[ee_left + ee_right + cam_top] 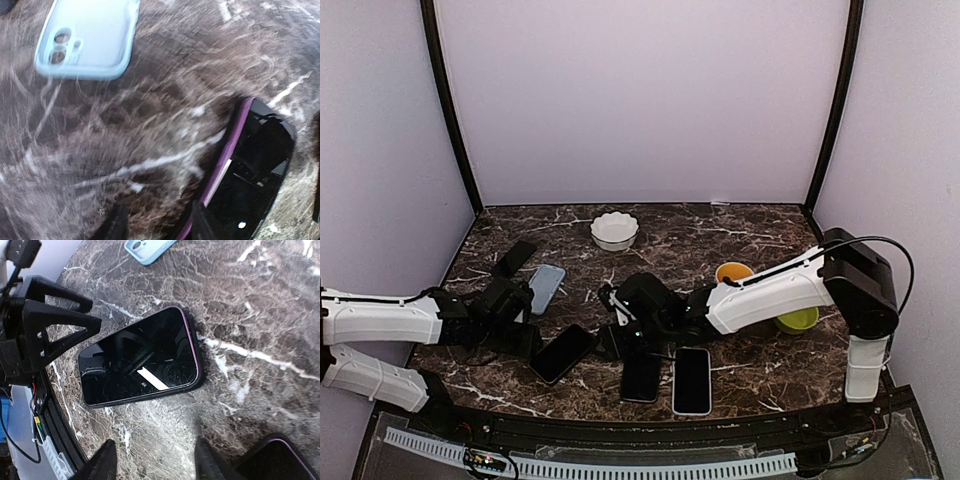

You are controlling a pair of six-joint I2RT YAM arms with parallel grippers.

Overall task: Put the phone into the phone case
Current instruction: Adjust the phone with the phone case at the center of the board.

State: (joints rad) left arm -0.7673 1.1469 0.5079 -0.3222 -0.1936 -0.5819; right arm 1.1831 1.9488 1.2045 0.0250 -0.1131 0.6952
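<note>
Nearest the arm bases, a dark phone [641, 378] & a white-rimmed phone [691, 380] are laid flat. Just beyond, the purple-rimmed phone [140, 357] is seen screen-up on the marble table [760, 225], btwn both grippers. On the left gripper [157, 226] & right gripper [155, 462], jaws are part-open — nothing is held. Farther back, the light-blue case [546, 287] is seen well apart — insertion is judged not yet done.

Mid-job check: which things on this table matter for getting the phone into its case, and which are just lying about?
Likely for the job: purple-edged phone, light blue case.

Lying about: white bowl, orange cup, green bowl, black phone, white-rimmed phone, dark slab at back left.
</note>
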